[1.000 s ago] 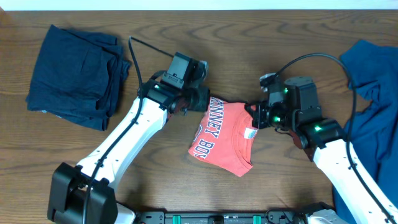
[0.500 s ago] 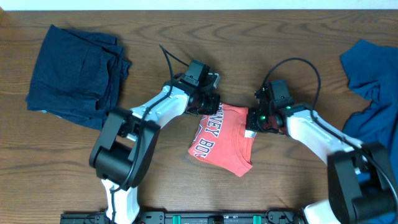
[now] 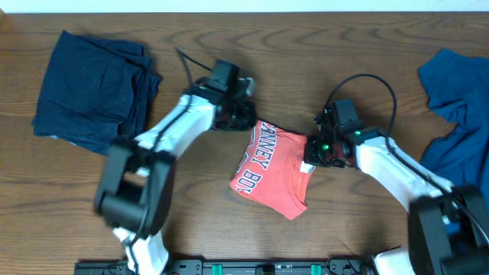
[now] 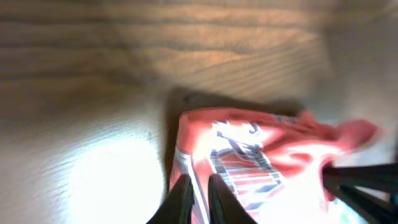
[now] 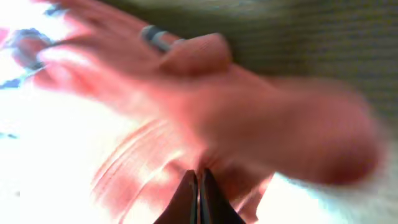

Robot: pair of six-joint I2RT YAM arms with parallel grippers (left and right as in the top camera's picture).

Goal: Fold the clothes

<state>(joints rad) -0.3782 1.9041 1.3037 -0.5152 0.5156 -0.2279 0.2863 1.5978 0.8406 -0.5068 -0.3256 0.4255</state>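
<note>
A red shirt [image 3: 271, 172] with white and blue lettering lies crumpled in the middle of the wooden table. My left gripper [image 3: 246, 120] is at its upper left corner. In the blurred left wrist view the fingers [image 4: 196, 186] are nearly closed, with the red shirt [image 4: 261, 155] below them. My right gripper [image 3: 312, 149] is at the shirt's right edge. In the right wrist view its fingers [image 5: 199, 180] are shut on bunched fabric of the red shirt [image 5: 143, 124].
A folded pile of navy clothes [image 3: 95, 88] lies at the back left. A loose blue garment [image 3: 458, 107] is heaped at the right edge. The arms' black cables loop above the table near both wrists.
My left gripper has moved lower, and the shirt lies in about the same place. The right gripper holds about the same spot on the shirt's right edge.
</note>
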